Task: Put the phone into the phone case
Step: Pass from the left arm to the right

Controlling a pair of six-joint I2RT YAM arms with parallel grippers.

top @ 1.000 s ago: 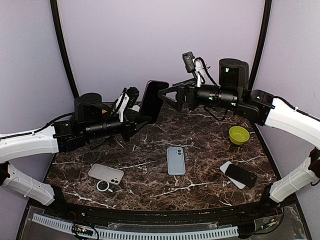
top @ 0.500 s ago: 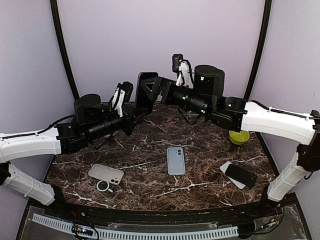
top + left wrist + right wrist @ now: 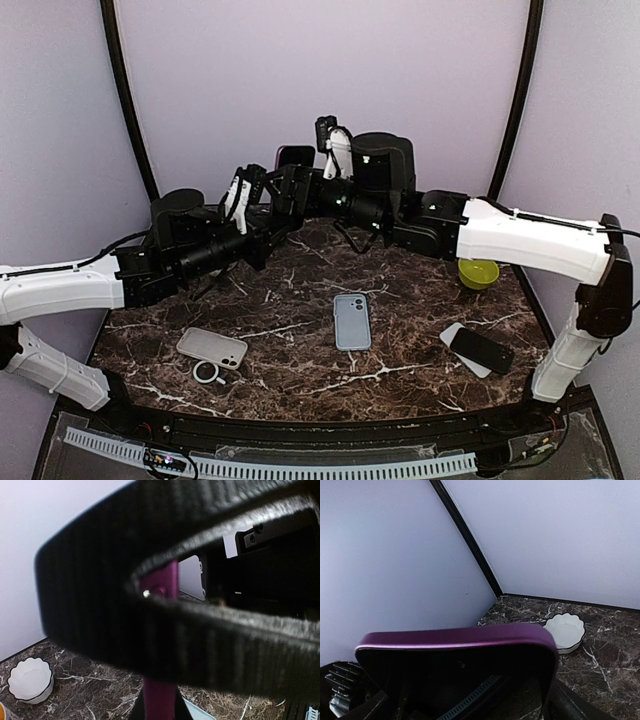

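Top external takes in the whole marble table (image 3: 420, 300), and up beyond the pale blue case (image 3: 351, 321) lying flat mid-table, both arms meet in the air. Left gripper (image 3: 278, 218) reaches in from beyond and left of that case, jaws clamped on the lower part of the purple phone (image 3: 293, 157). I'd call it a phone by its glossy dark face, though it could be a case. It stands upright, long axis near vertical, held high beyond the blue case. Right gripper (image 3: 290, 190) sits at its upper half, jaws apart, one either side, no contact I can make out. So the right arm is nearer the free top end. This looks like a handover, and it turns on those jaws squaring across the phone's width. Right wrist shows what overhead hides: the rounded purple top edge (image 3: 455, 635) spanning its jaws. Left wrist is mostly blur, just a thin purple edge (image 3: 162, 695) and a white scalloped dish (image 3: 30, 680), unseen from above.
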